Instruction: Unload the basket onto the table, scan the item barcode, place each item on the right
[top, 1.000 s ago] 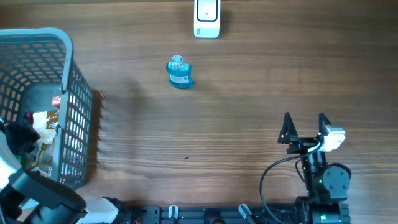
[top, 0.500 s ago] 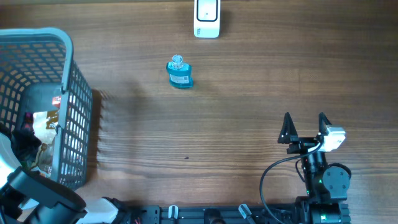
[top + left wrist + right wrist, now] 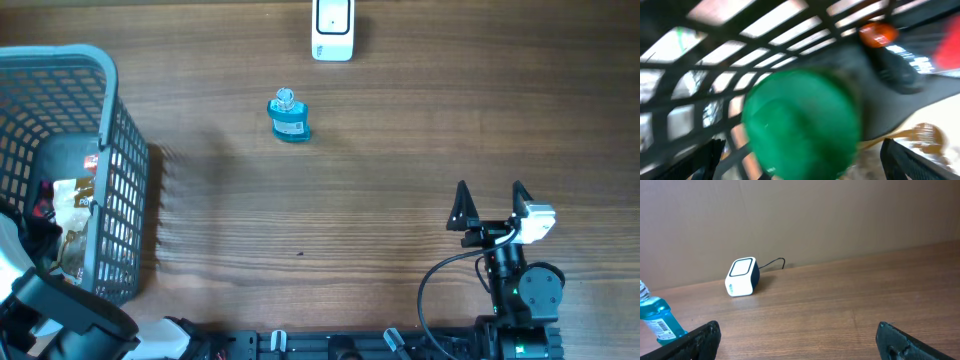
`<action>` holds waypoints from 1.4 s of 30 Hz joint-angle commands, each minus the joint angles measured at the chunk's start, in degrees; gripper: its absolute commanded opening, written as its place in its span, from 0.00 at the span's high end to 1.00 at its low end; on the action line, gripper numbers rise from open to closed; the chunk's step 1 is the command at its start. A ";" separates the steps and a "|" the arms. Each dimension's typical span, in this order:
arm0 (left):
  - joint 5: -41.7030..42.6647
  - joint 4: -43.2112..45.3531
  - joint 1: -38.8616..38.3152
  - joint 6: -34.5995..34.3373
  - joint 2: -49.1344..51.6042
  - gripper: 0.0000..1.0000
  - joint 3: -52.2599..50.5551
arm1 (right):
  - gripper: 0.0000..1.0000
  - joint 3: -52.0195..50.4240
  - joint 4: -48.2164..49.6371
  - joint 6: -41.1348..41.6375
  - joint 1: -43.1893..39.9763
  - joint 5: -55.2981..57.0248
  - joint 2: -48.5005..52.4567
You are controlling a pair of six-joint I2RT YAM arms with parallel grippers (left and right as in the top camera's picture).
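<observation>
Overhead shows the wooden table (image 3: 400, 200) first, then the grey mesh basket (image 3: 112, 150) at its left end, and inside that basket hangs my left pincer (image 3: 38, 232). Its jaws stand fully wide and hold nothing. Through the left wrist camera a round green top (image 3: 800, 125) sits right below and between my fingertips. It is blurred, with the basket's lattice behind it and something red and orange beyond. I cannot tell whether I touch it. I judge this to be the item for scanning, so the step in hand is the pick from the basket, not yet made.

My right pincer (image 3: 490, 195) rests over bare wood, equally wide and empty. Well ahead of it and to its left stands the white scanner (image 3: 333, 30). Nearer, and further left, a small blue bottle (image 3: 289, 118) stands upright with a barcode label.

Next I would need to settle my left jaws around the green top, close, and lift clear of the basket wall. Then I would carry the item across to the scanner's face with its barcode turned toward it.
</observation>
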 commanded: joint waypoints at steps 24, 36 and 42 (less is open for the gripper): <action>1.03 9.51 0.42 -7.19 0.20 0.00 -4.15 | 0.00 -0.07 0.15 -0.83 0.35 -0.55 -0.31; 6.40 13.75 0.44 -6.78 0.20 0.00 -7.56 | 0.00 -0.07 0.15 -0.83 0.35 -0.55 -0.31; 7.15 13.81 0.42 -6.49 0.20 0.15 -7.56 | 0.00 -0.07 0.15 -0.83 0.35 -0.55 -0.31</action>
